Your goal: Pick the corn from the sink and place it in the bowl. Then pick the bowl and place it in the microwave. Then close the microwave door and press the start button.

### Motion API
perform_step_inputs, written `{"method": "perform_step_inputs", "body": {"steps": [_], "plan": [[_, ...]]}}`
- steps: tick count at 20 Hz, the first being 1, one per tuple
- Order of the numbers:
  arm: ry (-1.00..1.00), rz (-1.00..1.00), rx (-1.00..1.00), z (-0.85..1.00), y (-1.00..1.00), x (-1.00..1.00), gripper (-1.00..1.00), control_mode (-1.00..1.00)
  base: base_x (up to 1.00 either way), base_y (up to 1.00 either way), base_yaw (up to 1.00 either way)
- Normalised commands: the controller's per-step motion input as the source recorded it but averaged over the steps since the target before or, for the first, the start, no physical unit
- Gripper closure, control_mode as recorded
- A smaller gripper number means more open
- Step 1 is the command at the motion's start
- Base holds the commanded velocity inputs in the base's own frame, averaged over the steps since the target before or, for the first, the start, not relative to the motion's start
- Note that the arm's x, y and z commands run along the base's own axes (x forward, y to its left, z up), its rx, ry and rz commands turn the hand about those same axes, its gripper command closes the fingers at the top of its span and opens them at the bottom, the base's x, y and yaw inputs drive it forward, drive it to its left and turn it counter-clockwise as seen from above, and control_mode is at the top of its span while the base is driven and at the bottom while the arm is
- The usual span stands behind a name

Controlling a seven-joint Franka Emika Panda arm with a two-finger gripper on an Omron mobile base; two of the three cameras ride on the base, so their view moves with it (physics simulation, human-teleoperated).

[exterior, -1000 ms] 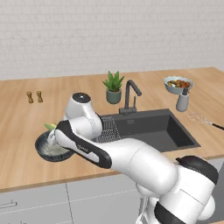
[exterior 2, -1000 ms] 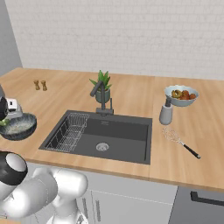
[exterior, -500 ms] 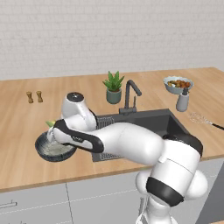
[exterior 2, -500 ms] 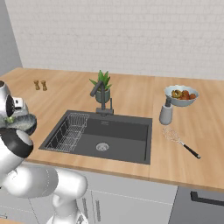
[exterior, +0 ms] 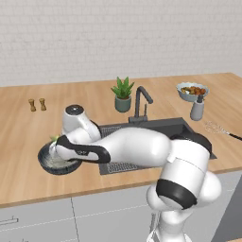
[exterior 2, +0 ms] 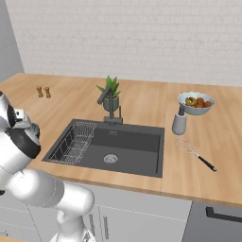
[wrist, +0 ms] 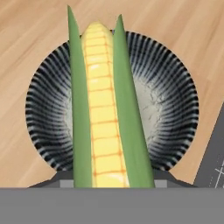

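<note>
Wooden countertop (exterior 2: 142,101) runs beneath a white brick wall (exterior: 118,38), with the dark sink (exterior 2: 118,149) set into it and a potted plant (exterior: 123,93) just behind the tap (exterior: 140,99). To the left of the sink, the bowl (exterior: 56,163) is seen resting on the counter, and the corn (wrist: 101,113) is held in the gripper (exterior: 60,144) directly over it. Right of the sink, a small bowl of food (exterior 2: 195,102), a soap dispenser (exterior 2: 178,121) and a whisk (exterior 2: 194,152) are laid out; far to its left stand two shakers (exterior: 37,104).

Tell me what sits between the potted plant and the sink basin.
The black tap stands between the potted plant and the sink, on its back rim; the right base view shows this plainly.
</note>
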Motion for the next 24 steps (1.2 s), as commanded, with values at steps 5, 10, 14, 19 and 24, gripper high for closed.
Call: {"method": "perform_step_inputs", "body": {"steps": [5,10,14,19,24], "plan": [[0.01,-0.01,-0.02,-0.24,0.05,0.05,1.00,-1.00,0.00,0.00,0.00],[0.00,-0.01,-0.02,-0.23,0.07,0.08,1.00,-1.00,0.00,0.00,0.00],[0.01,-0.02,-0.03,-0.19,0.08,0.13,1.00,-1.00,0.00,0.00,0.00],[0.01,-0.02,-0.02,-0.12,0.03,0.14,1.00,-1.00,0.00,0.00,0.00],[0.02,-0.01,-0.02,-0.07,0.04,0.15,1.00,-1.00,0.00,0.00,0.00]]}}
